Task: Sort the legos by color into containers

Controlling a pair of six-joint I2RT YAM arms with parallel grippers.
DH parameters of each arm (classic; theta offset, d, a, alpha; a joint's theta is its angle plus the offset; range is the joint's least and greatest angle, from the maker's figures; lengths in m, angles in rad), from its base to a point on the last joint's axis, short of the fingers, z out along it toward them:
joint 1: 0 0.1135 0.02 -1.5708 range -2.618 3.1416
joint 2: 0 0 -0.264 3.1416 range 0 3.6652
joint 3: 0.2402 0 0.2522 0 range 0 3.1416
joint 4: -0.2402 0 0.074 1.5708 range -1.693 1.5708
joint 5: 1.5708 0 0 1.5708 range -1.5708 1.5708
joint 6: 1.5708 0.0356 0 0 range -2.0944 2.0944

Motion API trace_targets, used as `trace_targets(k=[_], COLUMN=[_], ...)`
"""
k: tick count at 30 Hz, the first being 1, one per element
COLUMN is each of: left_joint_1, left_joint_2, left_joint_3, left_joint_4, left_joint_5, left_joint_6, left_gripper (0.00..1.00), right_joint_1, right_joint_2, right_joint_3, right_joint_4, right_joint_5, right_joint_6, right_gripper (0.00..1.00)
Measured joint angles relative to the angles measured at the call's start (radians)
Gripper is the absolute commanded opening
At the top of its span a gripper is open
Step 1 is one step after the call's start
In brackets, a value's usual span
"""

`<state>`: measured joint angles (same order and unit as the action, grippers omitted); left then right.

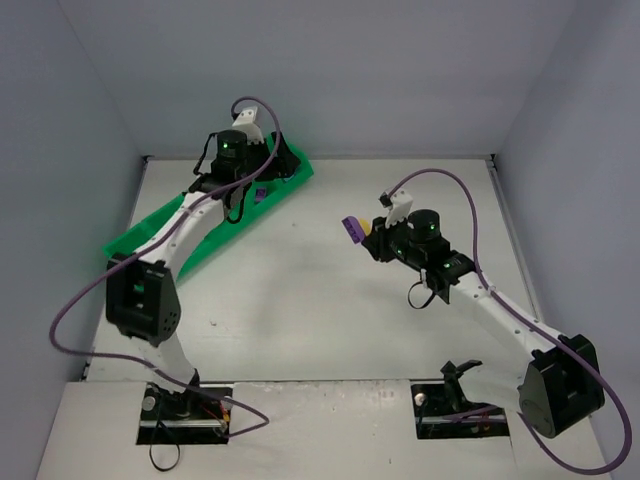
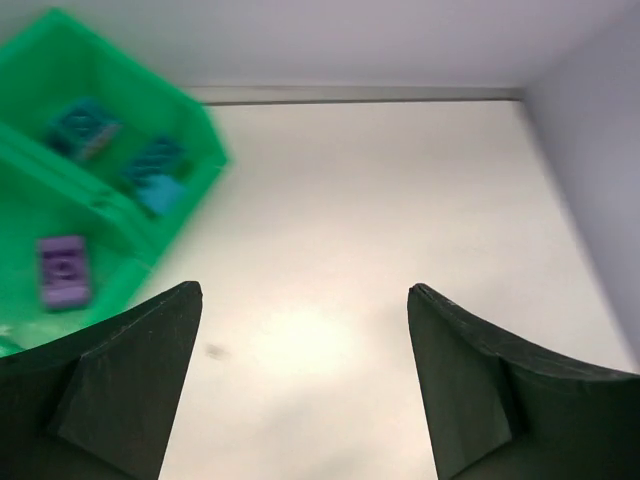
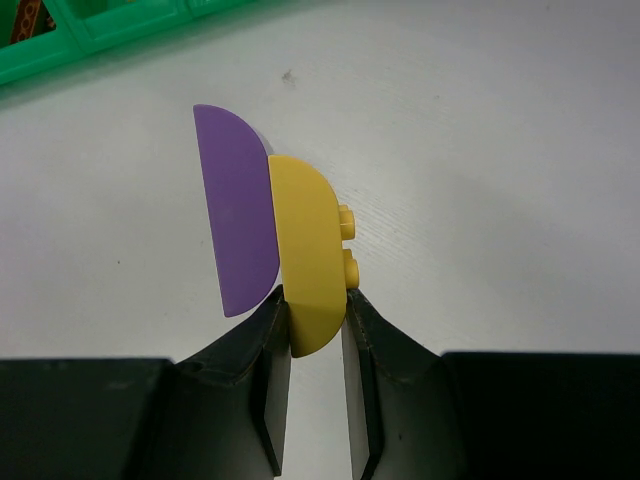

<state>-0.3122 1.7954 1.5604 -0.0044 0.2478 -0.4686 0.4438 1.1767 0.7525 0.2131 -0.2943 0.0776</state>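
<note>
The right gripper [image 3: 315, 312] is clamped on a yellow brick [image 3: 310, 240], which is stuck to a curved purple brick [image 3: 238, 220]. This pair is well to the right of the green tray [image 1: 140, 228]. The left gripper [image 2: 302, 292] has its fingers wide apart, just beside the tray's far end. In that end compartment lie teal bricks [image 2: 85, 128], and a small purple brick [image 2: 63, 270] lies in the next compartment.

Top view: left arm [image 1: 200, 205] covers much of the tray [image 1: 150, 232], far end; contents there partly unseen.
Left wrist: tray blurred, cut by left edge; teal bricks [image 2: 82, 128] and purple brick [image 2: 63, 270] smeared.
Right wrist: corner brick [image 3: 27, 18], possibly brown, cropped. Lower end of yellow brick [image 3: 310, 240] visible in right tool [image 3: 313, 310].
</note>
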Motion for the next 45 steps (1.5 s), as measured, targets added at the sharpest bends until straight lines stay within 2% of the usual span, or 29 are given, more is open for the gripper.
trace_targets(k=[4, 8, 14, 21, 36, 41, 42, 44, 45], left_joint_1=[-0.079, -0.174, -0.264, -0.323, -0.358, -0.364, -0.366, -0.367, -0.367], left_joint_2=[-0.225, -0.325, -0.312, -0.311, -0.233, -0.222, -0.222, -0.222, -0.221], left_joint_3=[-0.176, -0.308, -0.405, -0.417, -0.417, -0.417, -0.417, -0.417, -0.418], left_joint_4=[0.048, 0.116, 0.142, 0.193, 0.249, 0.269, 0.278, 0.299, 0.309], left_joint_5=[0.095, 0.160, 0.179, 0.158, 0.117, 0.120, 0.122, 0.129, 0.133], left_joint_6=[-0.090, -0.180, -0.240, -0.266, -0.311, -0.338, -0.346, -0.362, -0.368], left_gripper=[0.77, 0.77, 0.77, 0.77, 0.76, 0.66, 0.57, 0.50, 0.34], right_joint_1=[0.000, 0.000, 0.003, 0.004, 0.010, 0.010, 0.010, 0.010, 0.010], right_joint_2=[0.001, 0.001, 0.001, 0.000, -0.031, -0.036, -0.036, -0.036, -0.037], right_joint_3=[0.016, 0.026, 0.029, 0.031, 0.031, 0.031, 0.031, 0.031, 0.031], right_joint_4=[0.005, 0.007, 0.007, 0.008, 0.015, 0.016, 0.016, 0.017, 0.018], right_joint_5=[0.011, 0.013, 0.000, -0.006, -0.021, -0.029, -0.029, -0.030, -0.030], right_joint_6=[0.005, 0.016, 0.027, 0.034, 0.063, 0.071, 0.072, 0.072, 0.072], right_gripper=[0.00, 0.00, 0.00, 0.00, 0.00, 0.00, 0.00, 0.00, 0.00])
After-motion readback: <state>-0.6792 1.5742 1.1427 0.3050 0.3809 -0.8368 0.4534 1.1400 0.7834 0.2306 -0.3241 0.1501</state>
